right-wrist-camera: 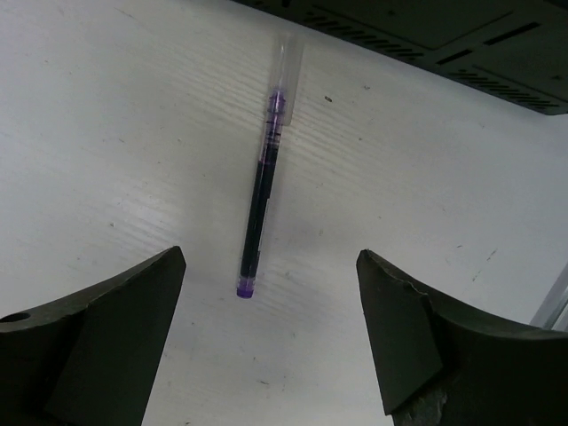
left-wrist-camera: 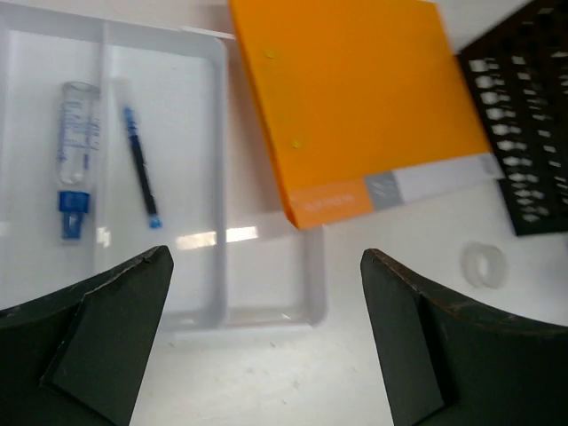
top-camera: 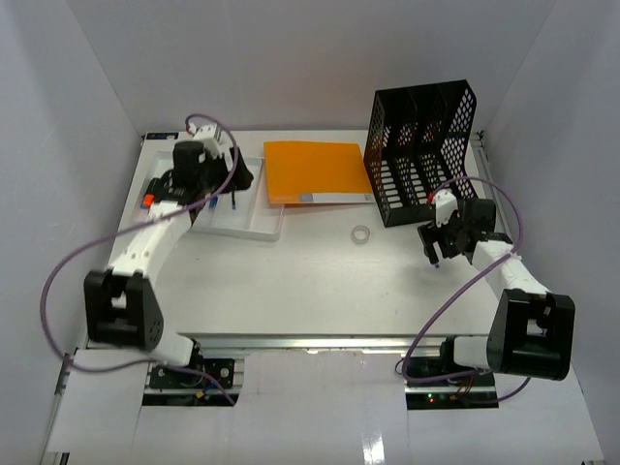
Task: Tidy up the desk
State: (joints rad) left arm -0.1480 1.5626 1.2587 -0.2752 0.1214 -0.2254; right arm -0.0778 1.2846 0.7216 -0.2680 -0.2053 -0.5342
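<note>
The white desk (top-camera: 291, 281) carries a white compartmented tray (top-camera: 254, 225) at the back left. In the left wrist view the tray (left-wrist-camera: 220, 106) holds a blue pen (left-wrist-camera: 140, 169) and a clear tube with a blue cap (left-wrist-camera: 78, 151). My left gripper (left-wrist-camera: 265, 253) hovers open over the tray's near right corner, with nothing between its fingers. On the right side of the desk lies a purple pen (right-wrist-camera: 264, 169). Above the pen's near end my right gripper (right-wrist-camera: 270, 253) stands open, one finger on each side and clear of it.
An orange folder (top-camera: 315, 170) lies flat at the back centre, beside the tray. A black mesh file holder (top-camera: 421, 145) stands at the back right, close behind my right gripper (top-camera: 438, 254). A small clear tape roll (top-camera: 362, 235) sits in front of the folder.
</note>
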